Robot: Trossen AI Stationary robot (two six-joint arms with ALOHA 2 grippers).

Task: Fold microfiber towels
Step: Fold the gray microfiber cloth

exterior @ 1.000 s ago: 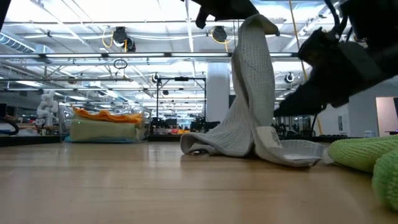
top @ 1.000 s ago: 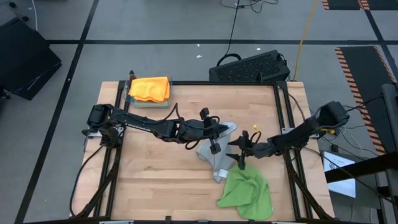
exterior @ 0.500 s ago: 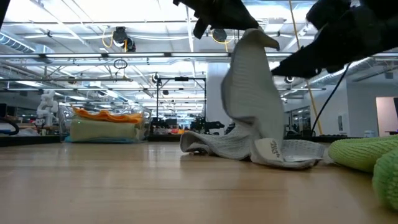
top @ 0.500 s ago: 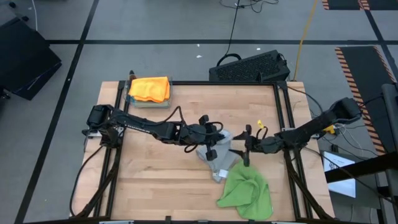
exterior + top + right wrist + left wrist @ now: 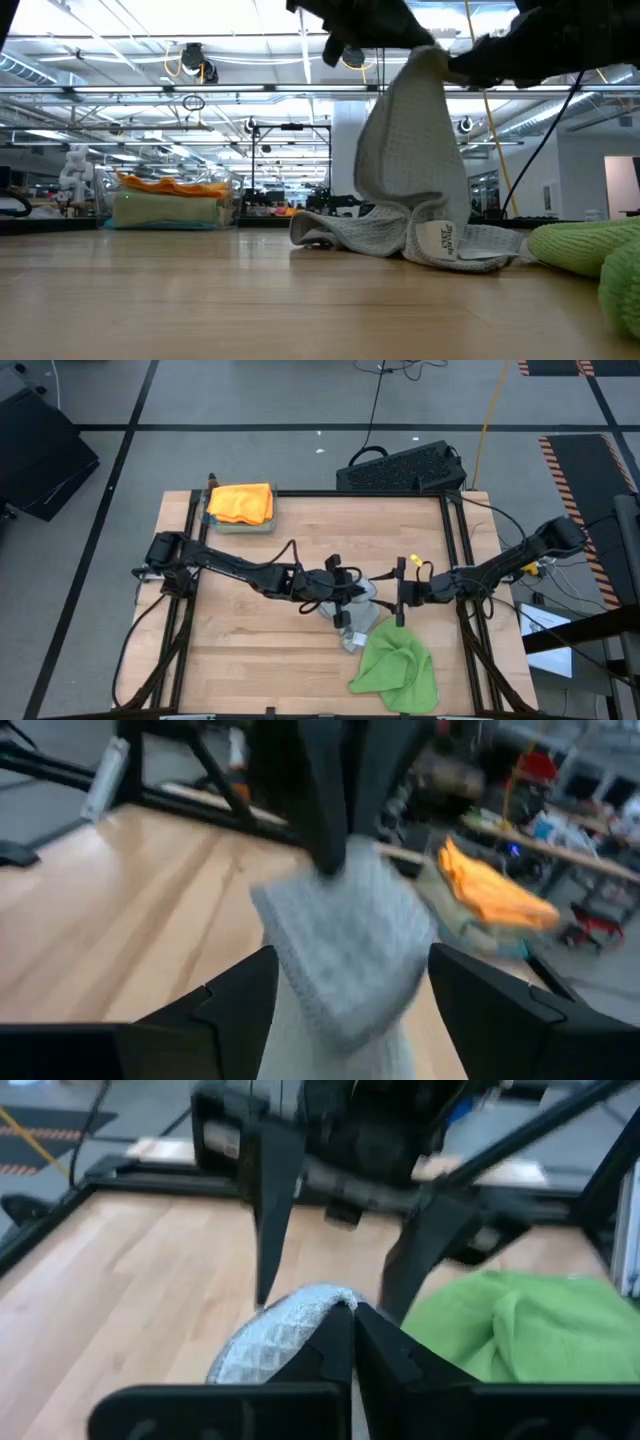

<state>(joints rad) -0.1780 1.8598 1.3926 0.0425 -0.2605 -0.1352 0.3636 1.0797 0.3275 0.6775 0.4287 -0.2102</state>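
- The pale wooden surface (image 5: 240, 630) carried the work; the step in hand looked like the opening of the fold on the light grey waffle-textured microfiber towel (image 5: 410, 190), with one edge raised and the rest not yet spread flat.
- That grey towel sat just right of the surface's centre, its lower part heaped on the wood and its upper part hanging from above.
- A crumpled bright green microfiber towel (image 5: 395, 670) lay at about 5 o'clock from it, touching or nearly touching its heap.
- A folded orange microfiber towel (image 5: 241, 502) rested on a paler stack at the surface's 11 o'clock corner, well apart.
- The left end effector (image 5: 350, 1342) had its fingers pressed together, pinching the grey towel's raised edge.
- The right end effector (image 5: 345, 990) stood spread wide at 3 o'clock of the left one, its fingers on either side of the hanging cloth, not yet closed on it.
- Judging by this, the next move called for the right one to close on a second corner, so the pair could stretch the cloth flat.
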